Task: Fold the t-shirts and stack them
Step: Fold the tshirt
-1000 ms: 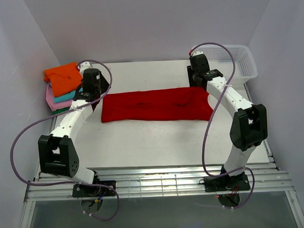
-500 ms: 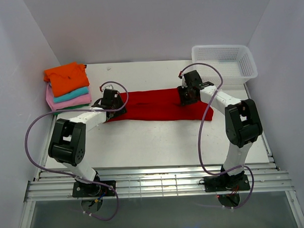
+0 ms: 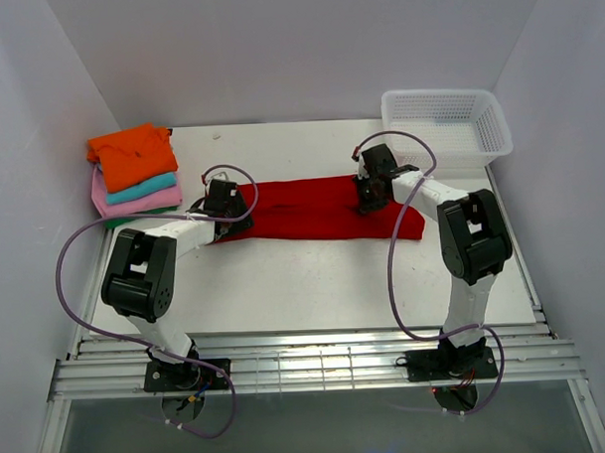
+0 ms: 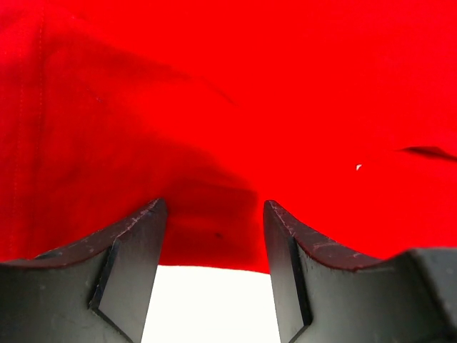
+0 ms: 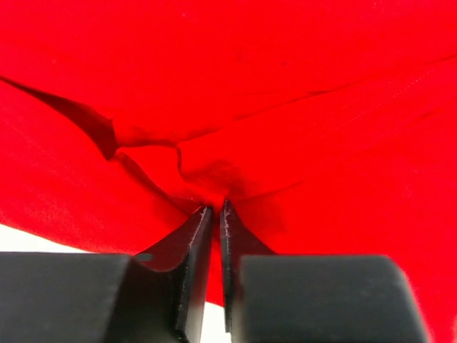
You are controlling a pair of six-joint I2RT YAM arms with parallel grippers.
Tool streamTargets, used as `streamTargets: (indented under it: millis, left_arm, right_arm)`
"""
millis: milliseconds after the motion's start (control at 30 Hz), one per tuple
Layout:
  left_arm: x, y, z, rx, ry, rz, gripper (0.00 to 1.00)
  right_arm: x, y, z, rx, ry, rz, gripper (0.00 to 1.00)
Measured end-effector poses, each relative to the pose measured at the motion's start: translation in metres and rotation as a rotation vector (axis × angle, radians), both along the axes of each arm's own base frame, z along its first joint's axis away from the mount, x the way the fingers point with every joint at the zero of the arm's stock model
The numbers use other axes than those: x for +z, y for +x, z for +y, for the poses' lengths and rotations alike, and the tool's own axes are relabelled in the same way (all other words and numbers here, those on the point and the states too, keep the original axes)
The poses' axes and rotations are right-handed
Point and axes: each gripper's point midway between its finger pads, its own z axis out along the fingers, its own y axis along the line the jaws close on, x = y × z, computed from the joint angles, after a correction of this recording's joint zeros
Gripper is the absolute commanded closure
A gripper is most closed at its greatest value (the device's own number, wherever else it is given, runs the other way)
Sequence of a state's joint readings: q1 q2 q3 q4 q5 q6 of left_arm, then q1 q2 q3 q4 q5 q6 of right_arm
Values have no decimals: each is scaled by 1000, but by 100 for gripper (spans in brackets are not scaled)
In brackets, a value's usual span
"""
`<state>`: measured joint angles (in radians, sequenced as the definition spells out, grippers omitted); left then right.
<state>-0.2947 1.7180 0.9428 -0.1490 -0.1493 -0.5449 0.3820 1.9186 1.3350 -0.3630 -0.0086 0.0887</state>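
- On the table [image 3: 315, 286], the red t-shirt [image 3: 312, 208] runs left to right.
- My right gripper [image 5: 214, 213] pinches a fold; my left gripper [image 4: 213, 214] gapes astride its edge.

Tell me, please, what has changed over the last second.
The right claw came down onto the red t-shirt and closed, pinching a fold; the left claw came down open over its edge. The folded stack and basket stayed put.

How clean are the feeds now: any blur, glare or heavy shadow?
Top external: even light, sharp, no glare. Left wrist: red t-shirt oversaturated, shadowed by the left claw. Right wrist: creases readable, cloth darker at the right claw.
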Motion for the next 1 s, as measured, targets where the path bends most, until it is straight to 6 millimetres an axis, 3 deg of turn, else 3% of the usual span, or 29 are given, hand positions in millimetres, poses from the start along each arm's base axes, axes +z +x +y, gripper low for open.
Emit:
streamTargets:
  millis: [167, 333, 500, 633, 767, 867, 1000]
  left_arm:
    - [0, 2, 1, 1, 8, -6, 33]
    - [-1, 2, 2, 4, 12, -10, 33]
    - [-2, 2, 3, 7, 13, -17, 33]
    - [-2, 3, 3, 7, 12, -23, 33]
    - [-1, 3, 3, 8, 13, -25, 33]
    - [-1, 3, 5, 15, 22, -27, 33]
    - [-2, 3, 13, 45, 59, -28, 33]
  right_arm:
    - [5, 6, 1, -9, 1, -16, 91]
    - [34, 38, 7, -14, -3, -106, 87]
    - [53, 76, 16, -8, -11, -181, 65]
    - [42, 96, 20, 7, -39, -196, 59]
    - [19, 98, 14, 23, -92, -177, 57]
    - [16, 96, 8, 21, -118, -187, 57]
    - [24, 67, -8, 2, -137, -187, 58]
